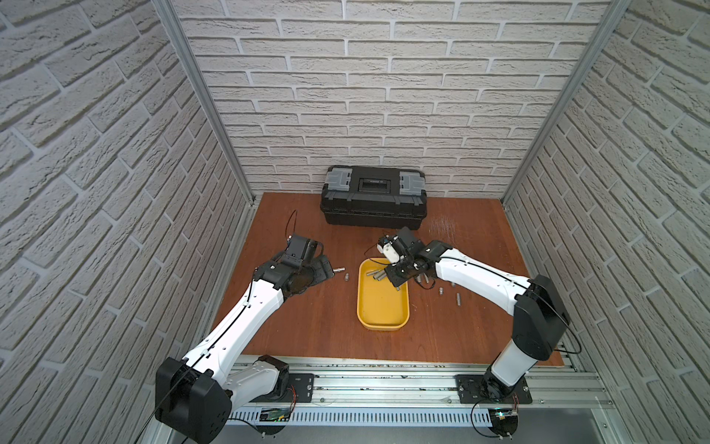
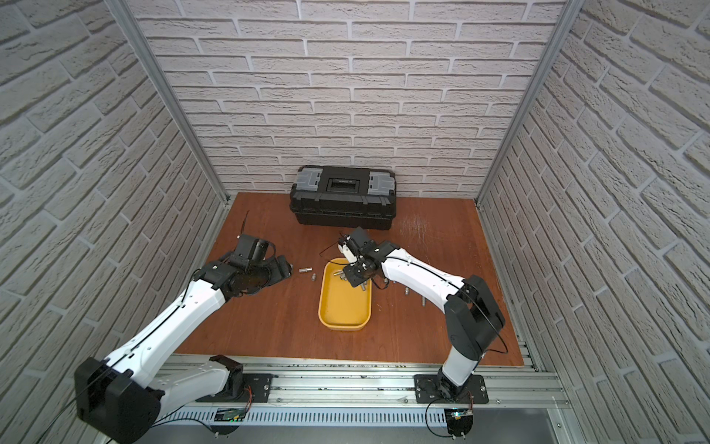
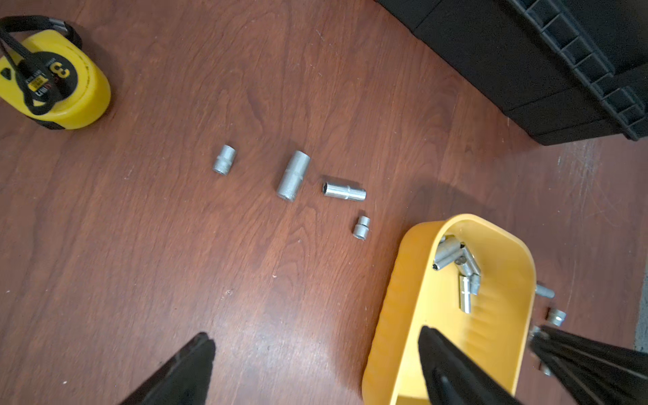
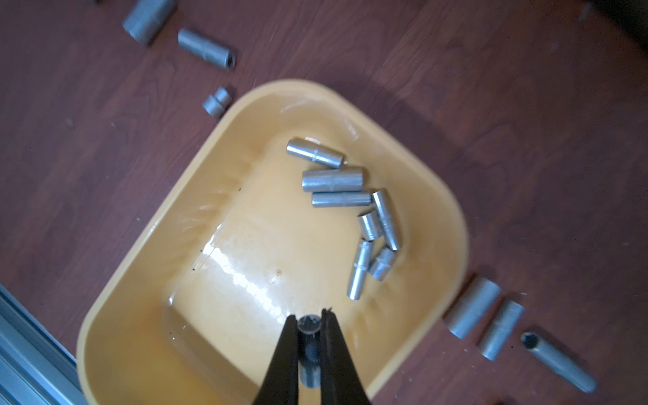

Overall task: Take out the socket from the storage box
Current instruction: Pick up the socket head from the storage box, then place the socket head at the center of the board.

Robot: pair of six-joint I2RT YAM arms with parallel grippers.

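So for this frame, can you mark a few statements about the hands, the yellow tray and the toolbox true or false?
1. The right hand is shut on a socket above the yellow tray. True.
2. The left hand holds a socket. False: it is open and empty.
3. The tray is empty. False: several sockets lie in it.
4. The black toolbox is closed. True.
5. Loose sockets lie on the table. True.
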